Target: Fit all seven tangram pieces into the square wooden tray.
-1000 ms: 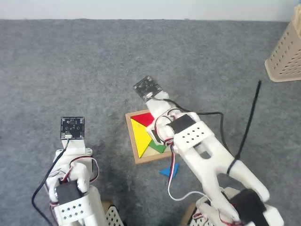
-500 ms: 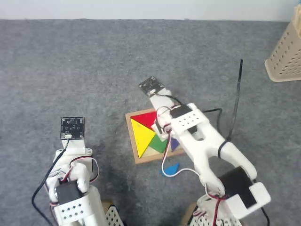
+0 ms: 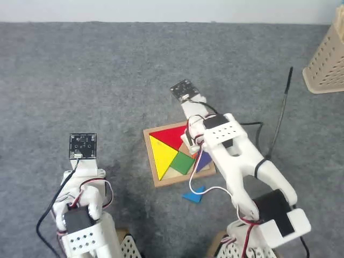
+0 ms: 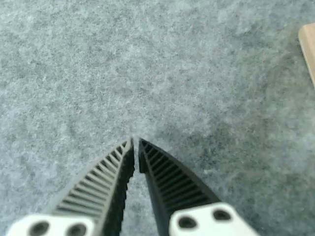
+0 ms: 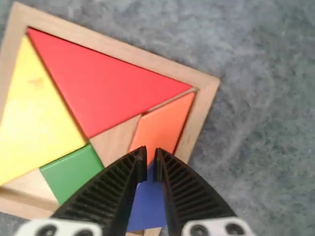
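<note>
1. While the left gripper (image 4: 136,145) hangs over bare grey carpet (image 4: 147,59) with its jaws together on nothing, the right gripper (image 5: 151,155) is poised above the square wooden tray (image 5: 194,123). Its jaws are nearly closed and empty.
2. Seated in the tray are the red triangle (image 5: 108,93), yellow triangle (image 5: 34,118), green square (image 5: 71,172), orange piece (image 5: 162,123) and a dark blue piece (image 5: 147,201). The right gripper's tips sit over the seam between the last two.
3. Bare wood shows between the red, yellow, green and orange pieces, and again at the corner beside the green square.
4. One small light blue piece (image 3: 193,195) lies on the carpet just outside the tray's near edge. A seventh piece cannot be made out.
5. Handling, as a judgement: the pieces look like thin, rigid, painted wood, so they should be light and somewhat slick. The loose piece is best pinched across two opposite edges, since its flat faces offer no purchase, and it may skid on the carpet pile or tilt on release.
</note>
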Motion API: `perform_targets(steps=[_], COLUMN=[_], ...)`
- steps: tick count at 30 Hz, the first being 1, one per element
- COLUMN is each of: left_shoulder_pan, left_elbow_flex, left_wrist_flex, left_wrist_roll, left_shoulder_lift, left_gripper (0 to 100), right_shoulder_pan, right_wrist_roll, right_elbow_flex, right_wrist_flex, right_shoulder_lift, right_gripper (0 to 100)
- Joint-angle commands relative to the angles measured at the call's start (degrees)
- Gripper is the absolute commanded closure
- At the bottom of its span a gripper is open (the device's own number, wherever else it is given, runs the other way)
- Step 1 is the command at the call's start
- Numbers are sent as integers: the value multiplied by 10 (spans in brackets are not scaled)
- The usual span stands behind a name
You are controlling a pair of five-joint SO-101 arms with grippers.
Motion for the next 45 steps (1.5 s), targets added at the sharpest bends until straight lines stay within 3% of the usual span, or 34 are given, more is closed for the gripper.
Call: perform_targets(steps=[1,9,31,45], left_shoulder_pan=[-3,-3,-3,-3], left_elbow_flex=[-4,-4,-4,-4], left_wrist_flex=[4,4,4,4], left_wrist_roll=[-3,-3,-3,-3], left_shoulder_lift=[-8,-8,-8,-8], left_gripper=[987,987,987,987], right_shoulder_pan=[29,90,47,44], right_wrist_roll=[-23,-36,-38,-40], right_elbow_flex=[-36,10,61,150], right_wrist_flex=[-7,-17,42,40], right_shoulder_lift=[-29,-97,-34,-222], right_gripper=[958,958,992,992])
